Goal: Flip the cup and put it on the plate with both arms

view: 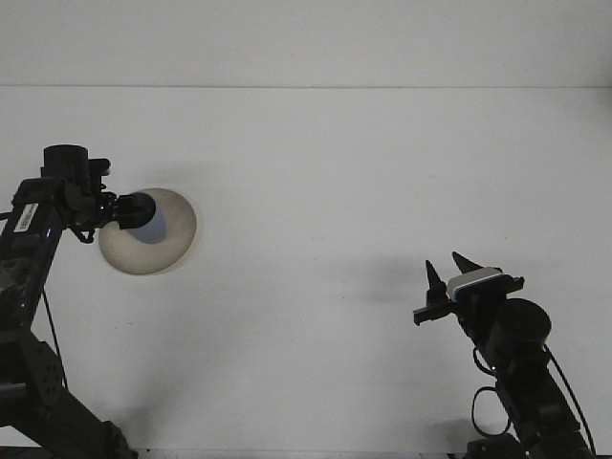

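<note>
1. One plate (164,245), beige, the landmark on the white table (335,191).
2. One cup (144,212), dark blue, over the plate's left part.
3. Two grippers: the left gripper (122,211) at the plate, the right gripper (449,273) well apart from it.

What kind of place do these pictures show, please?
Probably a robot test bench in a lab: a plain white table, two black robot arms, and only a beige round plate with a blue cup.
</note>
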### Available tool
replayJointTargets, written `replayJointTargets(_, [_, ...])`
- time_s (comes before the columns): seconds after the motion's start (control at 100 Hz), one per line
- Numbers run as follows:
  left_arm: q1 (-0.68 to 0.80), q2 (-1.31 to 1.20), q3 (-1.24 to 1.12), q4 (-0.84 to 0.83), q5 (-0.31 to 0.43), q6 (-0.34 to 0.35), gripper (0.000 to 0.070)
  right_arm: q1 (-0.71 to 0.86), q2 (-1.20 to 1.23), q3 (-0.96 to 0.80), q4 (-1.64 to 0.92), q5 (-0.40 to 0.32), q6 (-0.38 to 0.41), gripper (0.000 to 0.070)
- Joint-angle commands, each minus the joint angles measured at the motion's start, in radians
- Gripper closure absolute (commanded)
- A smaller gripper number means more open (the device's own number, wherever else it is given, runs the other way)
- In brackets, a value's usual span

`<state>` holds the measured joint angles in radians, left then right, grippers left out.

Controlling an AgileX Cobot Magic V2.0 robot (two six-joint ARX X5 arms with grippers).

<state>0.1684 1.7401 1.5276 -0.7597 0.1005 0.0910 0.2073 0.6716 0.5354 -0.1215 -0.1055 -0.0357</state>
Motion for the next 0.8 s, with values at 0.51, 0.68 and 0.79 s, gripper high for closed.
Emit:
replayJointTargets(0.51, [0.005,-0.416,0.139,-0.062,0.010,-0.032,0.0300,-0.001,-0.021,0.006,0.015,0.049,0.061,0.0368])
replayJointTargets(0.68, [0.005,-0.623,-0.093,0.060,0.061,-0.031,0.0424,-0.022,-0.086,0.006,0.016,0.134,0.075,0.0507])
replayJointTargets(0.79, [0.003,-0.790,-0.376,0.279,0.061,-0.024,0.0625,-0.043,-0.116,0.006,0.020,0.137,0.081,0.0683])
